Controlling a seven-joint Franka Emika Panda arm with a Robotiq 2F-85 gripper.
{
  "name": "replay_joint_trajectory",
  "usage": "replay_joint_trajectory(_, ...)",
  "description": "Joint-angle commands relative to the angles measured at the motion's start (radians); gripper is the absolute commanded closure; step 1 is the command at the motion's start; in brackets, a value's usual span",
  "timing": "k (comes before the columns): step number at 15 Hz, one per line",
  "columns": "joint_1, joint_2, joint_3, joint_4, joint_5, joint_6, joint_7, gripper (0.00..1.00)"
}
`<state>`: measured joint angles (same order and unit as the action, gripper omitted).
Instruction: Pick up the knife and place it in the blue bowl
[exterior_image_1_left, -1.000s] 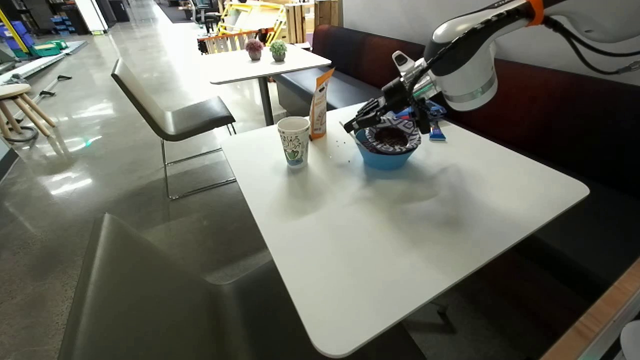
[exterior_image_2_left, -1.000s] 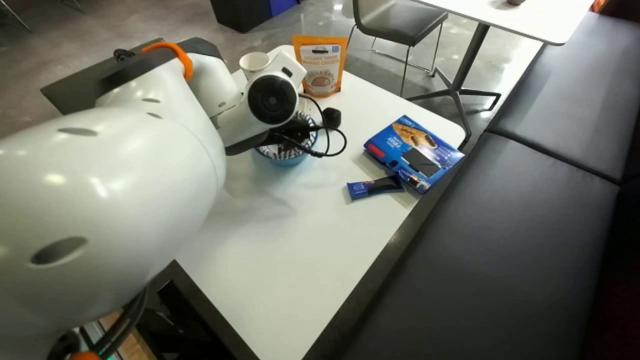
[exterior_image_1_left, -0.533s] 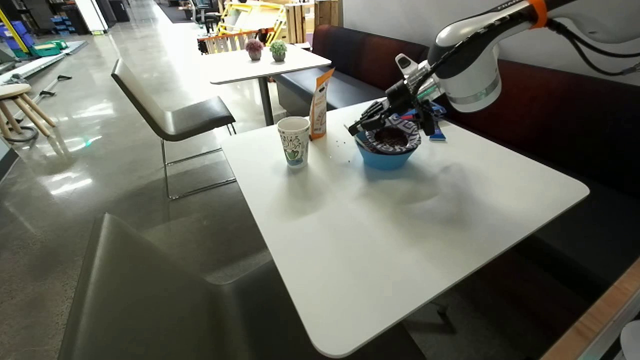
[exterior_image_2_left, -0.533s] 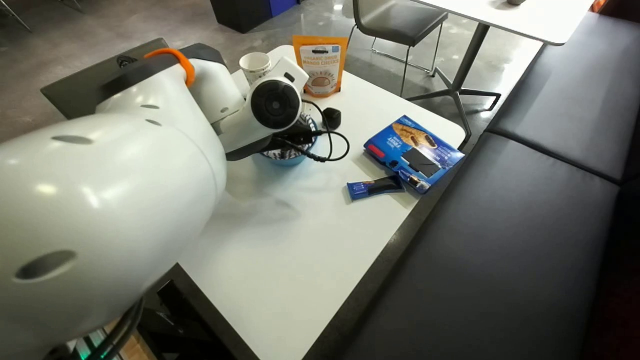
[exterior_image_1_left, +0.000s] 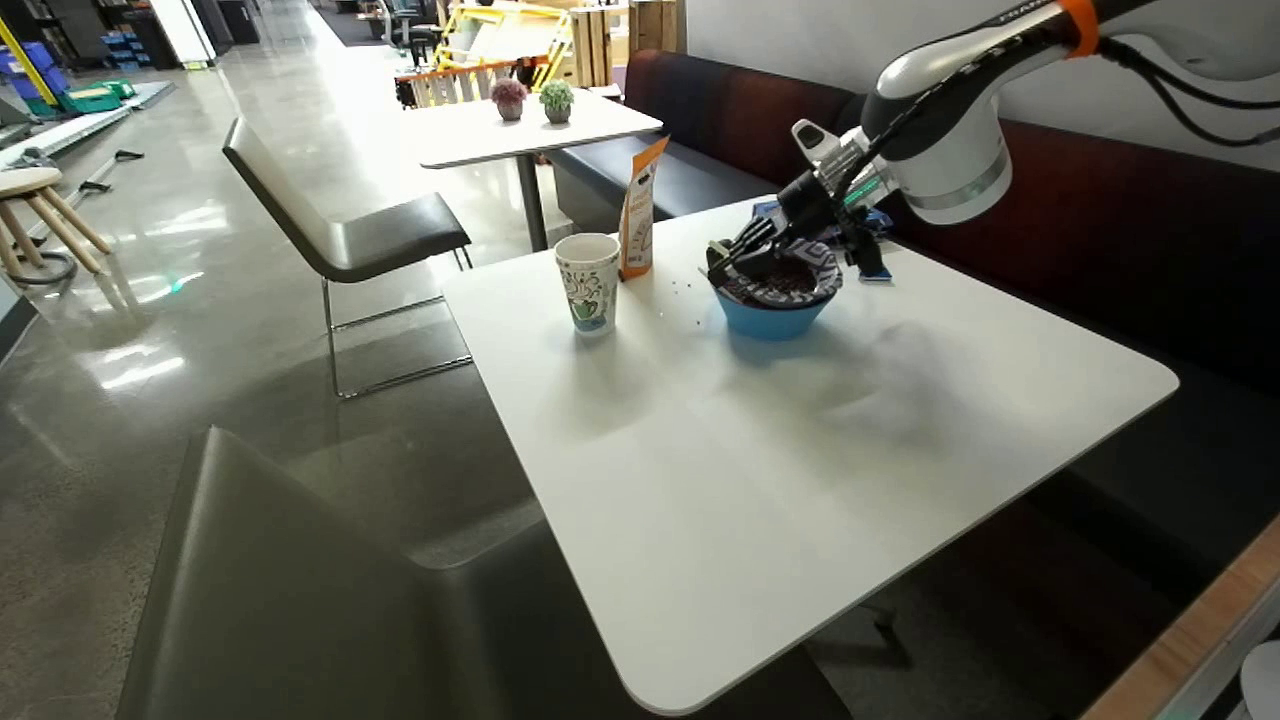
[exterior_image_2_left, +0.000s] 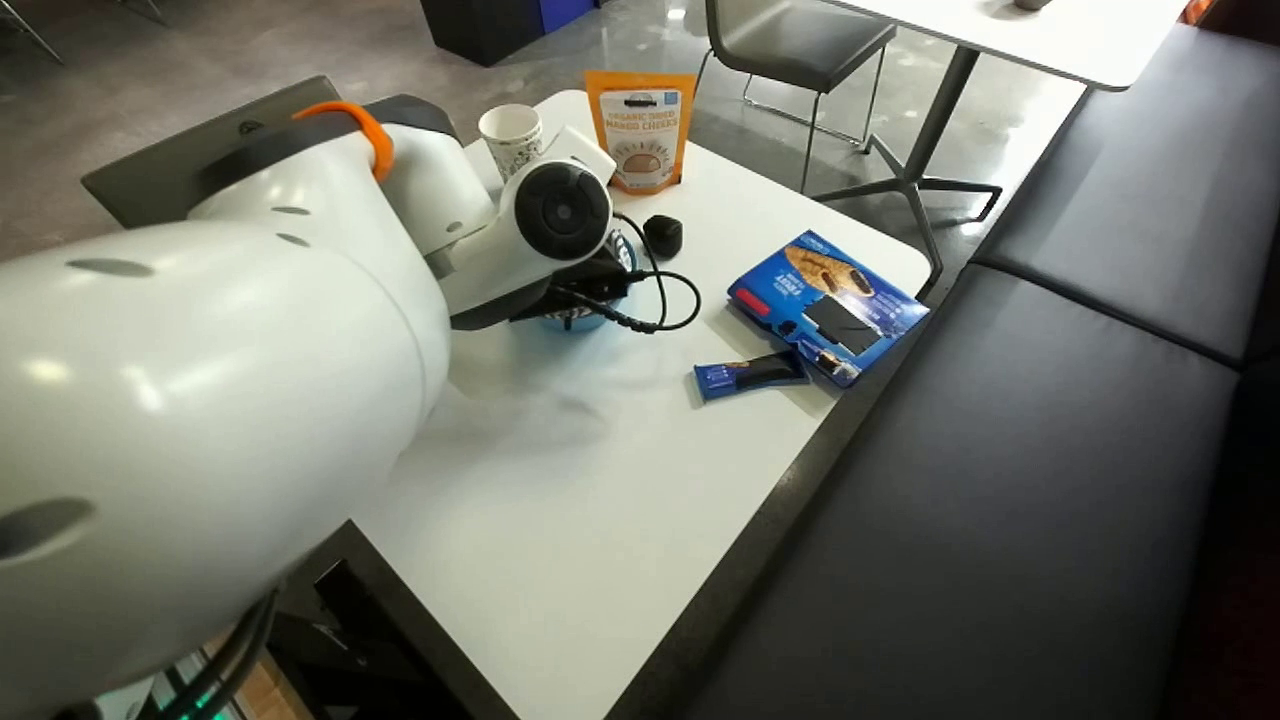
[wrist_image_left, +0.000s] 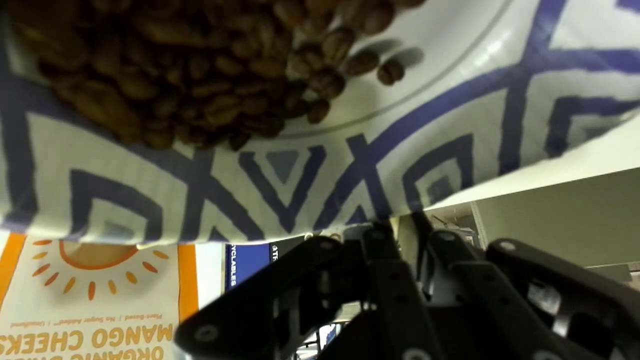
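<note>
My gripper (wrist_image_left: 400, 232) hangs over the blue bowl (exterior_image_1_left: 770, 322), its tips by the rim toward ten o'clock in an exterior view. Inside that bowl sits a patterned paper bowl (wrist_image_left: 280, 190) with a heap of coffee beans (wrist_image_left: 210, 90); I suppose the blue one serves as a firm outer shell, and the beans may keep a light piece from sliding.

A thin pale sliver at the bowl's edge, beside my tips and also toward ten o'clock, I take for the knife (exterior_image_1_left: 706, 273); most of it is hidden.

In the wrist view my fingers run close together with only a narrow slit between, far from spread wide. That would suit holding something so thin, but I see no blade there, so I can't say whether they pinch it. They look to be right at the paper bowl's edge; touching or just short of it, I can't say.

On the tabletop (exterior_image_1_left: 800, 480) the cup (exterior_image_1_left: 588, 285) stands at nine o'clock from the bowl and the mango bag (exterior_image_1_left: 638, 215) at ten, both out of my way, I judge. This looks like the placing step; pressing down could tip the paper bowl.
</note>
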<state>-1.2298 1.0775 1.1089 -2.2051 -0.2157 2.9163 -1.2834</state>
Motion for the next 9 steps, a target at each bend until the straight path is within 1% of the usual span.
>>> replay_joint_trajectory(1,-0.004,-0.051,-0.023,-0.016,-0.008,-0.031,-0.017,0.97)
replay_joint_trajectory(4,-0.003,-0.065,-0.018,-0.019,0.0,-0.038,-0.021,0.97)
replay_joint_trajectory(5,-0.004,-0.07,-0.008,-0.02,0.0,-0.039,-0.023,0.63)
replay_joint_trajectory(6,-0.004,-0.074,0.002,-0.021,0.002,-0.042,-0.023,0.62)
replay_joint_trajectory(7,-0.002,-0.081,0.012,-0.022,0.001,-0.042,-0.026,0.56)
replay_joint_trajectory(9,0.003,-0.103,0.038,-0.025,0.003,-0.062,-0.026,0.4)
